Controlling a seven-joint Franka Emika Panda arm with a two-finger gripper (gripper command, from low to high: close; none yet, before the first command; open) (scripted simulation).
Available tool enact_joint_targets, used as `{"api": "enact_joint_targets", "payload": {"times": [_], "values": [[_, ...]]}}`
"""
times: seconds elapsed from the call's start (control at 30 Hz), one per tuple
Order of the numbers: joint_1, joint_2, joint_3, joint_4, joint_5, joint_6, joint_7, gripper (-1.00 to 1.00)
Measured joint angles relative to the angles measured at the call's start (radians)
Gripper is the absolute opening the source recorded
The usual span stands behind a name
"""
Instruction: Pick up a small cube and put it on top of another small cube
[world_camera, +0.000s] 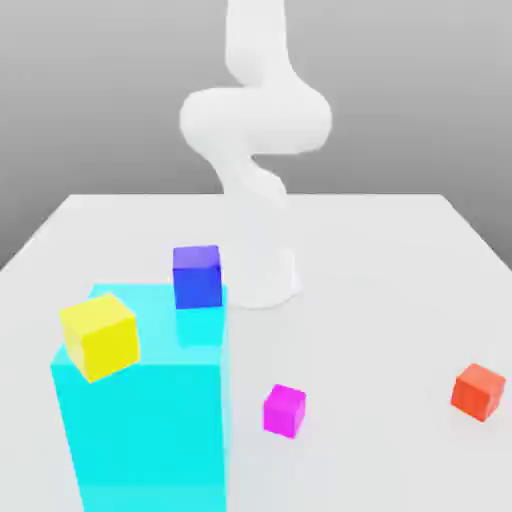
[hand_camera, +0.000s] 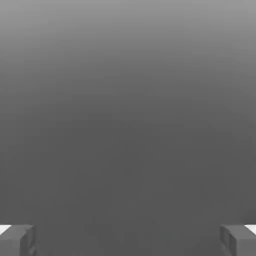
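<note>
The small orange-red cube (world_camera: 478, 391) rests on the white table (world_camera: 380, 260) at the exterior view's right, near the front. A magenta cube (world_camera: 284, 410) of about the same size lies on the table near the front middle. In the hand view my gripper (hand_camera: 128, 240) is open, its two grey fingertips (hand_camera: 18, 240) far apart with nothing between them and only a plain grey backdrop ahead. The white arm (world_camera: 255, 120) rises from its base at the table's middle and goes up out of the exterior view.
A tall cyan block (world_camera: 150, 420) stands at the front on the exterior view's left. A yellow cube (world_camera: 99, 335) sits tilted at its upper front corner and a blue cube (world_camera: 196, 276) stands at its back edge.
</note>
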Motion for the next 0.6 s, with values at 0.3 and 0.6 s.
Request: {"api": "enact_joint_targets", "payload": {"times": [0.3,0.6], "values": [[0.259,0.239,-0.072,-0.058,0.090,0.100,-0.421,0.00],[0.466,0.475,-0.089,-0.115,0.176,0.197,-0.830,0.00]]}}
